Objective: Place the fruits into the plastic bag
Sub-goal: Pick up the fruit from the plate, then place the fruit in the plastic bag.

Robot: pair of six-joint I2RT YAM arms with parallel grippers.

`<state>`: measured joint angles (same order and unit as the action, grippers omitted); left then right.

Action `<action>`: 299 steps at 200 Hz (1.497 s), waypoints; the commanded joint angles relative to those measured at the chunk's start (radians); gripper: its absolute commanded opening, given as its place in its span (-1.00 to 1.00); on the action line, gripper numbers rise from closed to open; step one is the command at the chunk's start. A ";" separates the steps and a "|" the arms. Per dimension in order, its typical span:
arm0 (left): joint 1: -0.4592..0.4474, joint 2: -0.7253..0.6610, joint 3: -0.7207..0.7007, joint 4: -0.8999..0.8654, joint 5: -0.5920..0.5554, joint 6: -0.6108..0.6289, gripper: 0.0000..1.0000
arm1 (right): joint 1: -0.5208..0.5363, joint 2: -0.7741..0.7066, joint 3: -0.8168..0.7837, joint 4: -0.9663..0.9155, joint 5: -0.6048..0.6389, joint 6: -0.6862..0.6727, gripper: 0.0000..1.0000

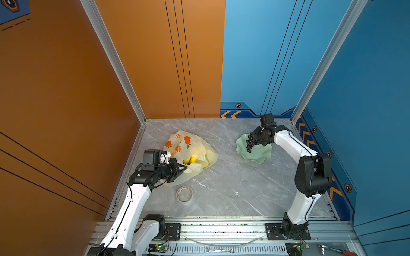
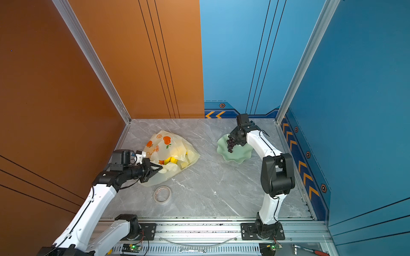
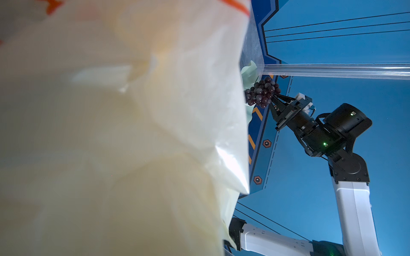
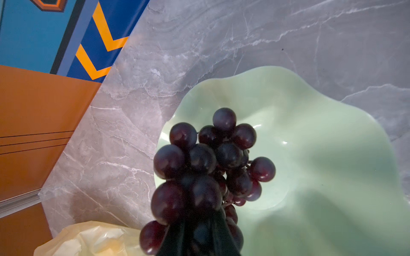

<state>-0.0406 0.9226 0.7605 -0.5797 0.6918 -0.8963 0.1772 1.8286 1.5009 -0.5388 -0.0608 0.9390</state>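
Observation:
The cream plastic bag with orange fruit prints lies at the back left, its mouth toward the front. Yellow bananas and other fruits show inside the mouth. My left gripper is shut on the bag's rim. In the left wrist view, bag film hides its fingers. My right gripper is shut on the dark purple grapes. The bunch hangs over the pale green dish.
A roll of tape lies on the marble top in front of the bag. The orange wall runs close along the left and the blue wall along the right behind the dish. A wrench lies on the front rail.

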 commanded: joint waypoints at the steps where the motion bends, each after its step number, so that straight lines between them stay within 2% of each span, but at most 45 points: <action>1: -0.008 0.006 0.029 -0.025 -0.002 0.025 -1.00 | -0.009 -0.057 -0.023 0.034 -0.049 -0.019 -0.70; 82: -0.015 0.002 0.016 -0.025 -0.003 0.026 -1.00 | -0.002 -0.166 -0.012 0.039 -0.145 -0.008 -0.70; 119: -0.028 0.019 0.027 -0.023 -0.006 0.034 -1.00 | 0.044 -0.199 0.016 0.039 -0.171 0.013 -0.70; 158: -0.041 0.025 0.027 -0.023 -0.010 0.043 -1.00 | 0.137 -0.199 0.062 0.045 -0.181 0.056 -0.69; 195: -0.049 0.008 -0.004 -0.023 -0.008 0.041 -1.00 | 0.271 -0.153 0.134 0.076 -0.180 0.102 -0.69; 265: -0.058 -0.033 -0.060 -0.027 -0.003 0.031 -1.00 | 0.482 0.052 0.283 0.193 -0.245 0.222 -0.69; 299: -0.059 -0.028 -0.061 -0.027 -0.009 0.031 -1.00 | 0.583 0.146 0.356 0.201 -0.269 0.238 -0.69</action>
<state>-0.0929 0.9009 0.7074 -0.5930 0.6914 -0.8799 0.7006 1.9388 1.7889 -0.3805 -0.2924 1.1412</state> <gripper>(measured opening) 0.045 0.157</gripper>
